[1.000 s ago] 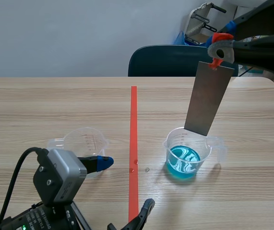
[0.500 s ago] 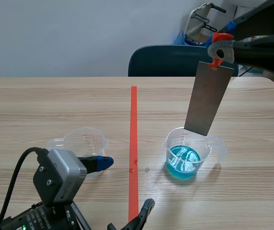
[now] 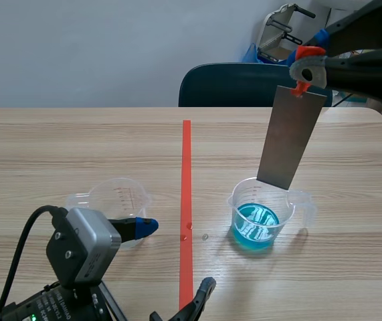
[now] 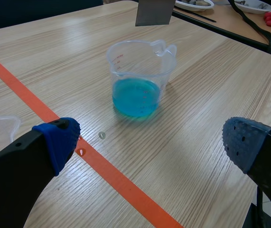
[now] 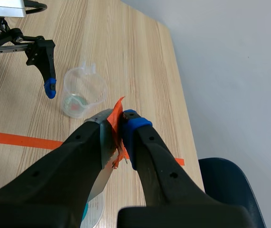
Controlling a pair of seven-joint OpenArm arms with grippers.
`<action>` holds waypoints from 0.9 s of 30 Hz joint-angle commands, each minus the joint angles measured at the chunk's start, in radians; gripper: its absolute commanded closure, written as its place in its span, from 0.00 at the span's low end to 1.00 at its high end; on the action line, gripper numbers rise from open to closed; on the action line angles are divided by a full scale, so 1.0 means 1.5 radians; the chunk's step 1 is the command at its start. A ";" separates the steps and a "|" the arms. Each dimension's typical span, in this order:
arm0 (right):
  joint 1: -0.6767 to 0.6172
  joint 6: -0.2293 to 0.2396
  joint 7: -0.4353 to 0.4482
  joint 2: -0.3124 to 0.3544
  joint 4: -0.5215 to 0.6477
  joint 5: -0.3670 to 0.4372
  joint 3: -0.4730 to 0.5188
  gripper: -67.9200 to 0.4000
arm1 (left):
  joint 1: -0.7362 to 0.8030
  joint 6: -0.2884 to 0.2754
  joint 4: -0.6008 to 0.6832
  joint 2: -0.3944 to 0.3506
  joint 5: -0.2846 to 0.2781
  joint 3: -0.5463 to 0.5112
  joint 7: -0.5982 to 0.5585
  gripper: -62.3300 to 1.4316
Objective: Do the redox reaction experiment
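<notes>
A grey metal plate (image 3: 290,137) with an orange-red tag at its top hangs upright from my right gripper (image 3: 302,75), which is shut on its upper edge. Its lower edge is just above the rim of a clear beaker (image 3: 260,214) holding blue liquid (image 3: 255,226). In the right wrist view the right gripper (image 5: 117,128) pinches the plate (image 5: 103,159) and its tag. The same beaker of blue liquid (image 4: 138,76) stands ahead of my open left gripper (image 4: 147,142), with the plate's lower end (image 4: 154,12) above it. My left gripper (image 3: 177,267) is low by the table's front edge.
An empty clear beaker (image 3: 116,202) stands left of the orange-red tape line (image 3: 186,207); it also shows in the right wrist view, the beaker (image 5: 82,91) near the left arm. Small droplets (image 4: 90,144) lie by the tape. A dark chair (image 3: 234,85) stands behind the table.
</notes>
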 commanded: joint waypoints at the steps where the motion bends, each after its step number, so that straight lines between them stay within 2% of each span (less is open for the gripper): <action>1: 0.015 -0.004 0.012 0.009 0.007 0.012 0.011 0.98 | -0.001 -0.002 0.011 0.005 0.000 -0.002 -0.009 0.00; 16: 0.015 -0.004 0.013 0.009 0.007 0.012 0.011 0.98 | -0.027 -0.001 0.011 0.018 0.000 -0.002 -0.001 0.00; 18: 0.015 -0.004 0.014 0.009 0.007 0.012 0.011 0.98 | -0.039 -0.001 0.011 0.025 0.000 -0.001 0.007 0.12; 22: 0.015 -0.004 0.014 0.009 0.007 0.012 0.011 0.98 | -0.072 -0.002 0.006 0.041 0.001 0.000 0.036 0.53; 24: 0.015 -0.004 0.014 0.009 0.007 0.012 0.011 0.98 | -0.094 -0.002 -0.003 0.050 0.001 0.003 0.048 0.70; 27: 0.015 -0.004 0.014 0.009 0.007 0.012 0.011 0.98 | -0.136 -0.002 -0.024 0.064 0.001 0.019 0.068 0.85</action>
